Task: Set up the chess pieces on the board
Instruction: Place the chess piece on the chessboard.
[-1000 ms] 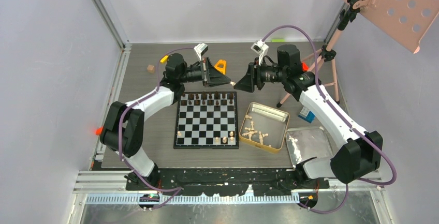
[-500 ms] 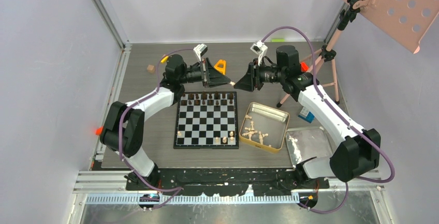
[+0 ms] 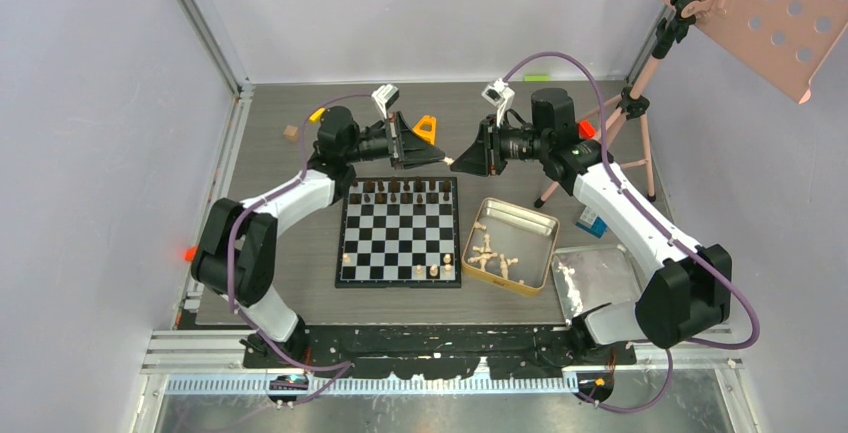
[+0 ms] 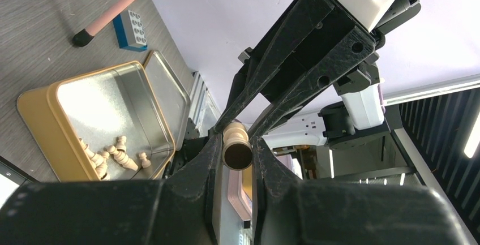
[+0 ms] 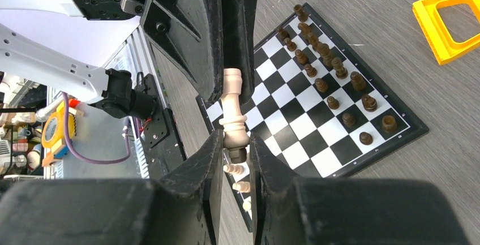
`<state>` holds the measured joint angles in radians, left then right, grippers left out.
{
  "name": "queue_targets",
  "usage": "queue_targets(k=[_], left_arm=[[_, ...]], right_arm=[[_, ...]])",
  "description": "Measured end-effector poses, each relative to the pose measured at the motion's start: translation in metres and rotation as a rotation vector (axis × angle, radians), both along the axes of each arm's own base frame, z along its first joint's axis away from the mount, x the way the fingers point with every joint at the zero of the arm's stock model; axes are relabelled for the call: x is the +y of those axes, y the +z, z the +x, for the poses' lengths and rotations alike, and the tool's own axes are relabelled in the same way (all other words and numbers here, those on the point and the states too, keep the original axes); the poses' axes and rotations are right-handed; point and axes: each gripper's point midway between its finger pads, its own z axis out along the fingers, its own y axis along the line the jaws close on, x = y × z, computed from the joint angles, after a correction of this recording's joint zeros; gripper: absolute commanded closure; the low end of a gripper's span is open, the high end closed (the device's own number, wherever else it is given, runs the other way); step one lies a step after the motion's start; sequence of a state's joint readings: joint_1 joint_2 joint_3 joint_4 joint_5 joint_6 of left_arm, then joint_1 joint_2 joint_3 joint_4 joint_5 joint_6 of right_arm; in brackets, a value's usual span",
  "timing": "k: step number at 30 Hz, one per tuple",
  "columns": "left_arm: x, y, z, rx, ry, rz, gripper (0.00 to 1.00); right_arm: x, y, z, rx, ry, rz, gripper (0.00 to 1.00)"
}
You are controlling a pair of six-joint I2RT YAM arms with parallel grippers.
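A pale chess piece (image 3: 451, 161) hangs in the air past the board's far right corner, held between both grippers. My left gripper (image 4: 236, 143) is shut on its wide dark-bottomed end (image 4: 237, 153). My right gripper (image 5: 235, 140) faces it, with both jaws pressed against the other end of the piece (image 5: 232, 106). The board (image 3: 400, 238) carries a row of dark pieces (image 3: 400, 190) along its far edge. A few pale pieces (image 3: 433, 271) stand on its near row. More pale pieces (image 3: 490, 253) lie in the gold tin (image 3: 545, 243).
A silver tray (image 3: 600, 278) lies right of the tin. A blue block (image 3: 592, 221) and a pink tripod (image 3: 640, 123) stand at the right. A yellow frame (image 3: 427, 128) and a small wooden cube (image 3: 290, 133) sit behind the board.
My right gripper's jaws have closed in on the pale piece that the left gripper holds. Both arms have stayed almost in place.
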<state>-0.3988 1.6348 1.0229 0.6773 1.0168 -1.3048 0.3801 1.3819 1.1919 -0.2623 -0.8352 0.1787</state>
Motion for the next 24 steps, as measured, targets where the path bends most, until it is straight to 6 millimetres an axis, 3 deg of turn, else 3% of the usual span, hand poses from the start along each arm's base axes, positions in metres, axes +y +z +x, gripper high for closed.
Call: queue_targets(k=[2,4,9,17,24], left_arm=[[0.000,-0.001,-0.001,-0.003,0.001,0.001,0.72],[0.002,-0.002,-0.001,-0.015,0.005,0.006,0.57],[0.009,-0.007,-0.004,-0.098,0.021,0.063,0.32],[0.046,0.005,-0.007,-0.339,0.109,0.257,0.15],[0.137,-0.004,0.022,-0.452,0.350,0.577,0.07]], right_arm=[[0.000,0.000,0.000,0.002,0.000,-0.001,0.98],[-0.001,-0.002,-0.001,0.005,0.001,-0.007,0.99],[-0.006,0.001,-0.004,-0.001,0.001,-0.058,0.99],[-0.005,0.025,-0.019,-0.119,0.058,-0.190,0.99],[0.013,-0.008,-0.052,-0.119,0.210,-0.424,0.99]])
